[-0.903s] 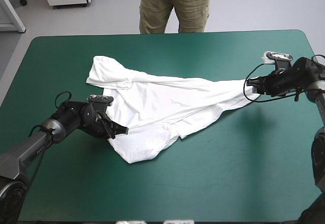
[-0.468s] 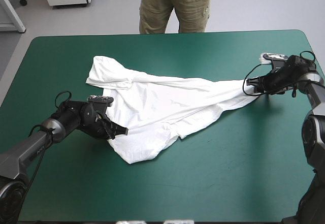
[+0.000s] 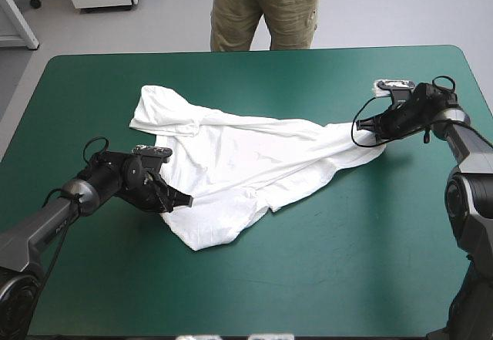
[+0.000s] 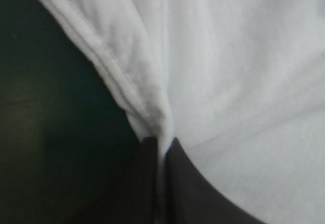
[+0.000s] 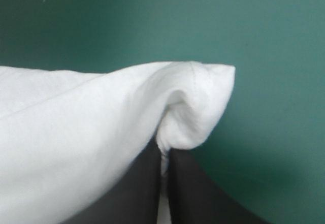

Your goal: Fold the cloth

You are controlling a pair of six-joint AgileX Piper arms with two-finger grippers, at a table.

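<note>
The T-shirt (image 3: 246, 166) sprawls across the middle of the table, from the left gripper (image 3: 183, 199) to the right gripper (image 3: 369, 129), and blocks any low pass there. The teal-green cover (image 3: 347, 278) lies bare along the near edge, the far edge and the near right corner.

Bright, even light, soft shadows under the T-shirt (image 3: 254, 163), dim teal-green cover (image 4: 51, 132) beside the left hand (image 4: 163, 142)

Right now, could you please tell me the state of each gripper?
Left gripper: shut on the T-shirt, at an edge fold.
Right gripper: shut on the T-shirt, at a corner.
</note>
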